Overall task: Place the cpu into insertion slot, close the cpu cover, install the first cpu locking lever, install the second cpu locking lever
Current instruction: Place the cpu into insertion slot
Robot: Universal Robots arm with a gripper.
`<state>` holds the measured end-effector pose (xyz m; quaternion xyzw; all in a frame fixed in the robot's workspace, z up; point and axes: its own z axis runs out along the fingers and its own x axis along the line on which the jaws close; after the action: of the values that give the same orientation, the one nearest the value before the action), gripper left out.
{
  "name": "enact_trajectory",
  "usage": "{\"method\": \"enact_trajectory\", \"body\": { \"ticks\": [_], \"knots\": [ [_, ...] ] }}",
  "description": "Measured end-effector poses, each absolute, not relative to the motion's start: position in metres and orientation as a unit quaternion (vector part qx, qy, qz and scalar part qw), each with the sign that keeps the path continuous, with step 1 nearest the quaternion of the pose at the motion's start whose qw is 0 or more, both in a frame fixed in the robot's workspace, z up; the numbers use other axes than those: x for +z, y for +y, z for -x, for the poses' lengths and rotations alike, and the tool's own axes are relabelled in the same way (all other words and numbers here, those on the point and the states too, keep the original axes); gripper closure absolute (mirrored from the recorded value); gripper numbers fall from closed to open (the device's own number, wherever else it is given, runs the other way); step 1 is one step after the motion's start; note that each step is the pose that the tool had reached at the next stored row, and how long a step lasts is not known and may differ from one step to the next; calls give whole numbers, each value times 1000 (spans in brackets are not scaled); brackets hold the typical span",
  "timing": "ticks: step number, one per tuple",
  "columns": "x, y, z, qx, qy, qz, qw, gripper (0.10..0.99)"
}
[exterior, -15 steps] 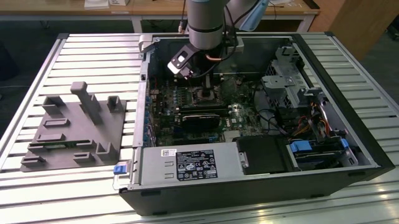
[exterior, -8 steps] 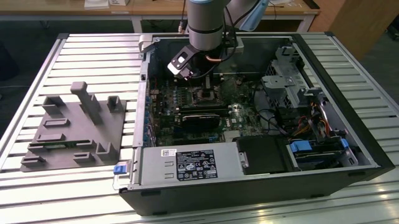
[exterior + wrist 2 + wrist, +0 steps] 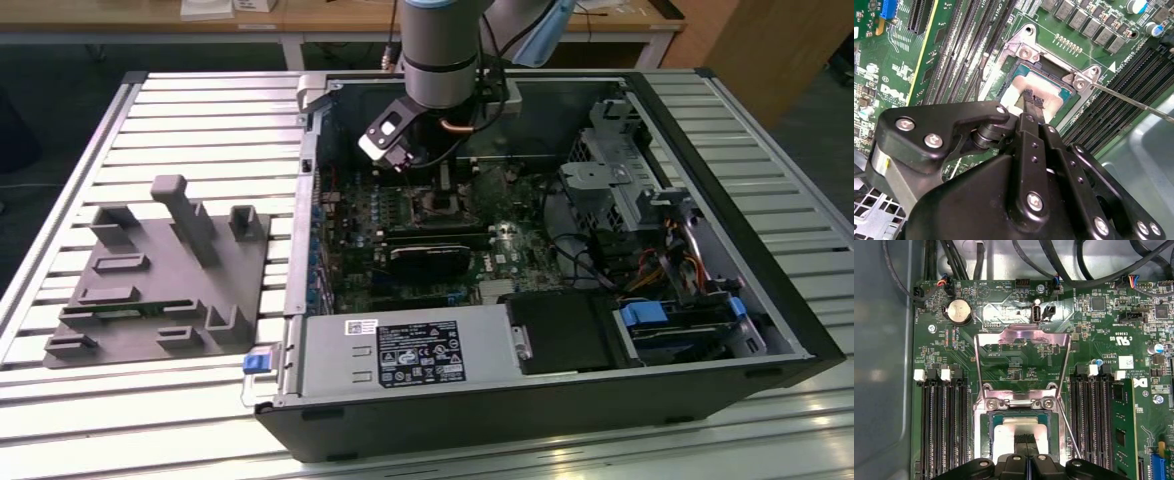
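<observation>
The cpu lies directly beneath your gripper, seated in its socket.

Around the gripper is a large open computer case, lying on its side. The arm reaches down into it. Below the gripper spreads the green board, with long black memory slots running on either side of the socket.

Just past the fingertips, at the socket's far edge, the cpu cover is swung open. It is a thin metal frame, and the board shows through its wide centre. Off to one side of the gripper, a thin wire lever angles away from the socket, unlatched.

The gripper's two fingers are drawn together with nothing between them. Their tips are on the cpu's top or just above it, and I cannot tell which.

The cpu lies flat, its dull metal face turned up towards the gripper. It is square, so it has no real long axis, and its edges run in line with the socket walls and the memory slots.

My judgement is that you are at the end of the first step, with the cpu placed and the cover not yet closed. The next move seems to call for a straight lift clear, without dragging the cpu. The frame cannot fold down while the tips stand over the socket.
</observation>
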<state>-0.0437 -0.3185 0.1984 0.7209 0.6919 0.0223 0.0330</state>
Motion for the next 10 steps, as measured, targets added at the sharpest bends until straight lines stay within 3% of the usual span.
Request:
{"method": "enact_trajectory", "body": {
  "ticks": [10],
  "knots": [
    [220,-318,44,23,692,-721,33,980]
  ]
}}
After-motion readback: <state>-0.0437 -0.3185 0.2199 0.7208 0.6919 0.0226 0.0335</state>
